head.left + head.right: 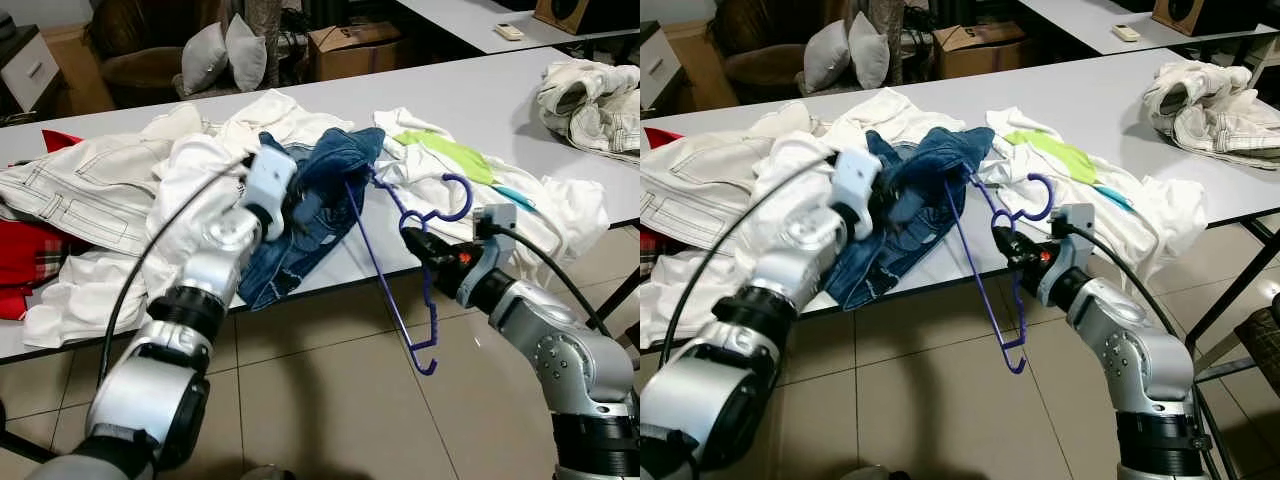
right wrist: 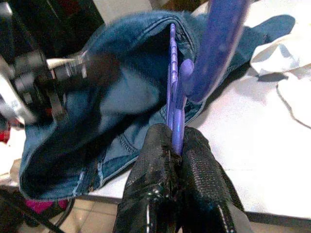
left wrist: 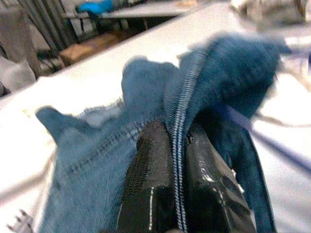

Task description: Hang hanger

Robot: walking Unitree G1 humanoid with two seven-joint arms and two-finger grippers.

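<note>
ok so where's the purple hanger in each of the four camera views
Left eye view: purple hanger right of centre, hanging past the table edge, pinched by the right tool.
Right eye view: just right of centre, off the table edge.
Left wrist view: a blurred purple bar beside the denim.
Right wrist view: centre, between the black fingers.
Shared landmark: the blue denim garment, which the left tool pinches.

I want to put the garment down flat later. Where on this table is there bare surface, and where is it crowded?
Bare table lies between the central clothes pile and the white bundle at the far right, and along the far edge. The near edge is crowded: the left hand pinches the blue denim and the right hand grips the purple hanger.
</note>
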